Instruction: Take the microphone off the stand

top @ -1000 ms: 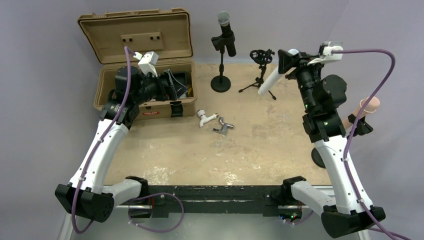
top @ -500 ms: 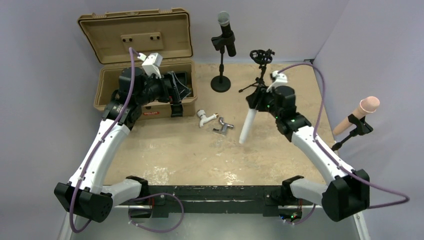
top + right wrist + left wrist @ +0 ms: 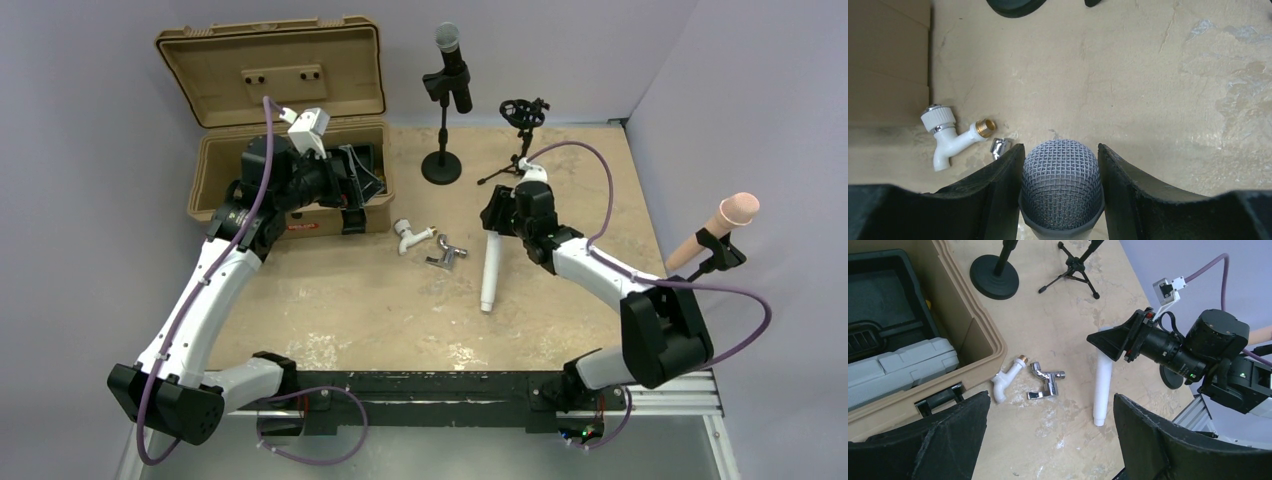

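one step left, by the look of it: setting down. grips the white microphone (image 3: 489, 268) by its mesh head (image 3: 1060, 185) with the right gripper (image 3: 1060, 165), jaws part-closed around the grille, white body slanting down toward the near side, tail end at or just above the table (image 3: 350, 310); cannot tell whether touching. already clear of the small tripod stand (image 3: 520, 150) and apart from it, cradle ring (image 3: 522, 110) empty. leaves the black microphone (image 3: 450, 60) and the pink one (image 3: 722, 222) on their own stands. hovers the left gripper (image 3: 1048, 435) wide open and empty near the tan case (image 3: 290, 70). next, probably: lower until the body lies flat on bare table, just right of the chrome tap (image 3: 447, 256) and white tap (image 3: 410, 235) without nudging either, then spread the fingers and lift straight off so as not to roll it.
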`<state>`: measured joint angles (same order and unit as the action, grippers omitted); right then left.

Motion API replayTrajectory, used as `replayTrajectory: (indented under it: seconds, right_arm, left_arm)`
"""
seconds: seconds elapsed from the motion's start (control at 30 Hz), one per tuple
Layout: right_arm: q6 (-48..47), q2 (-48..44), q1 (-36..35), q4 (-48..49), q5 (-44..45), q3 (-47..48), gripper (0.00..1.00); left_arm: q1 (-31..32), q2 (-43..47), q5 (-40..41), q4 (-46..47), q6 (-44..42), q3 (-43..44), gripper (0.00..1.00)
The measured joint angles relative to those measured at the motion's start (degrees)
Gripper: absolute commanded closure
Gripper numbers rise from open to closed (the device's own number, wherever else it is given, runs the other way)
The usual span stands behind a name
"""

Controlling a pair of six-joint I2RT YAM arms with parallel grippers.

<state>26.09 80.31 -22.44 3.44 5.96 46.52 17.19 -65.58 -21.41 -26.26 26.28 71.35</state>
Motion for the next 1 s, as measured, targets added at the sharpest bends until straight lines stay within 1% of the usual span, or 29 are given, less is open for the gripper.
replayTrajectory:
  seconds: [0.23,0.4,0.6,0.8,1.0]
  right_arm:
    - [2.0,3.0,0.0,10.7,0.5,-3.4,1.00]
    - [2.2,10.1,0.0,19.0,0.5,-3.4,1.00]
    - [2.8,18.1,0.0,24.1,-0.2,-3.4,1.00]
    - [3.8,21.0,0.0,28.0,-1.0,-3.4,1.00]
    - [6.6,22.1,0.0,29.8,0.0,-3.4,0.95]
  left_arm:
    - [0.1,0.0,0.2,0.0,-0.4,0.0,0.10]
    - [0.1,0.0,0.6,-0.2,-0.4,0.0,0.10]
    - [0.1,-0.1,0.8,-1.1,-0.5,0.0,0.10]
    - [0.1,-0.1,0.8,-1.3,-0.5,0.0,0.10]
    - [0.1,-0.2,0.8,-1.3,-0.5,0.0,0.10]
